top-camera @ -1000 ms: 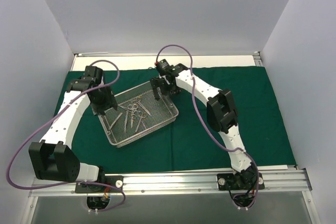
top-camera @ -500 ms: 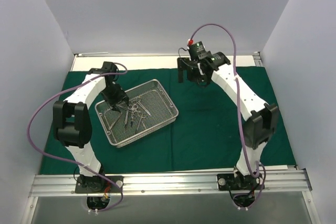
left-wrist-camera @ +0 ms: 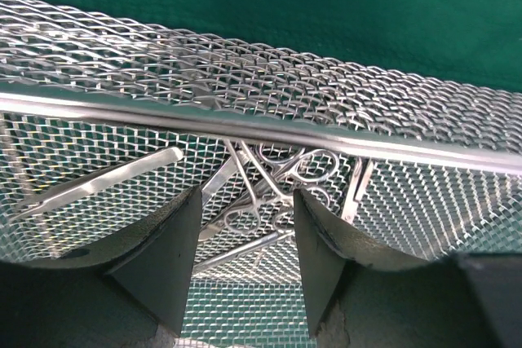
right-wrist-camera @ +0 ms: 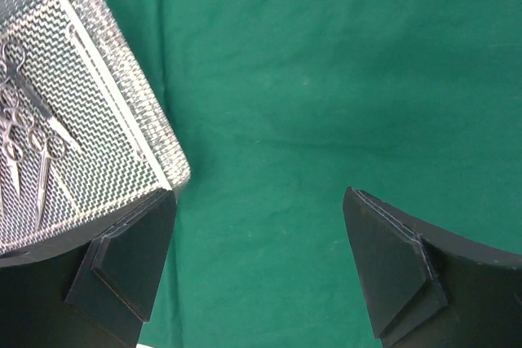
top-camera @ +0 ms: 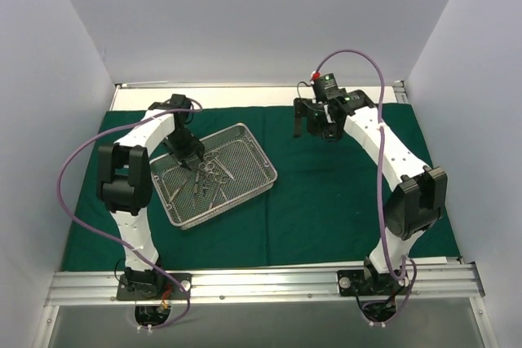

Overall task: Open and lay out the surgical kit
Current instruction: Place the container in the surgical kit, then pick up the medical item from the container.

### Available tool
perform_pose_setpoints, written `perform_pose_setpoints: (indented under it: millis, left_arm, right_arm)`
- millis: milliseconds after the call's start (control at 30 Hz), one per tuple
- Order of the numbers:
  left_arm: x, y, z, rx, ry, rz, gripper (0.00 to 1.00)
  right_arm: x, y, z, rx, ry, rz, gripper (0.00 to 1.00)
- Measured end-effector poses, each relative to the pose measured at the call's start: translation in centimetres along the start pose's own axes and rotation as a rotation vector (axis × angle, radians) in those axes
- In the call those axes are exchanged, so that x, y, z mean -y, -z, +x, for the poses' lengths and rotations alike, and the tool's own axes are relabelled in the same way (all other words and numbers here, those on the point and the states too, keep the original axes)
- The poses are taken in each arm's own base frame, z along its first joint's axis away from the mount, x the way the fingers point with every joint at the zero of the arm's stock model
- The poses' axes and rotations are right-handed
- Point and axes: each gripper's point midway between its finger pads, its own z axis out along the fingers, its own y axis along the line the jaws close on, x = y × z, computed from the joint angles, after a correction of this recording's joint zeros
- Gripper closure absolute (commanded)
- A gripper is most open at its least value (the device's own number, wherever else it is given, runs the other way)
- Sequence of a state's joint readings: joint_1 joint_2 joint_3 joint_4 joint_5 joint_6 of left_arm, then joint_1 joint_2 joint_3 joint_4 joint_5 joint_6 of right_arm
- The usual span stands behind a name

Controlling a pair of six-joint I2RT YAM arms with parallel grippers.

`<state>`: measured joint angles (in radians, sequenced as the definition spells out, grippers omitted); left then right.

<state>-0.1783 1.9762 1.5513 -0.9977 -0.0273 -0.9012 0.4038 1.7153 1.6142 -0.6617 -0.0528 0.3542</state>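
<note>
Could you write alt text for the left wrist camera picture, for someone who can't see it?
Two dark fingers of the open left gripper frame a tangle of steel instruments lying in a wire-mesh tray. The tray's rim crosses the picture just beyond the fingertips, with green cloth behind.

The top camera looks down from behind; the 2 wrist cameras sit close, sharing the rectangular silver wire-mesh tray (top-camera: 249, 165).

No lettering, label, brand mark, number or sign can be read anywhere from here: none on the wire-mesh tray (top-camera: 245, 140), and none on the green cloth (top-camera: 326, 201) under it.
</note>
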Motion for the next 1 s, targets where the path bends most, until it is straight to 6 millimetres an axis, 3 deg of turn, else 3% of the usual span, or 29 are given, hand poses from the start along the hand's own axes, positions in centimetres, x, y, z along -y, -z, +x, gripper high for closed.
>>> perform_pose_setpoints:
  millis: [267, 567, 667, 800, 1000]
  left_arm:
    - [0.4, -1.5, 0.7, 0.008, 0.006, -0.036, 0.43]
    - [-0.5, -3.4, 0.9, 0.009, 0.016, -0.1, 0.45]
    - [-0.5, -3.5, 1.0, 0.011, 0.014, -0.104, 0.54]
    - [-0.6, -3.7, 0.9, 0.012, 0.009, -0.104, 0.76]
    - [-0.8, -3.7, 0.9, 0.009, -0.002, -0.108, 0.94]
  right_arm:
    - [2.4, 1.2, -0.9, 0.036, -0.048, -0.009, 0.14]
    - [2.7, 1.1, -0.5, 0.028, -0.045, -0.021, 0.15]
    - [2.7, 1.1, -0.4, 0.026, -0.042, -0.024, 0.16]
    - [2.7, 1.2, -0.4, 0.026, -0.042, -0.027, 0.16]
    - [2.7, 1.2, -0.4, 0.026, -0.041, -0.027, 0.16]
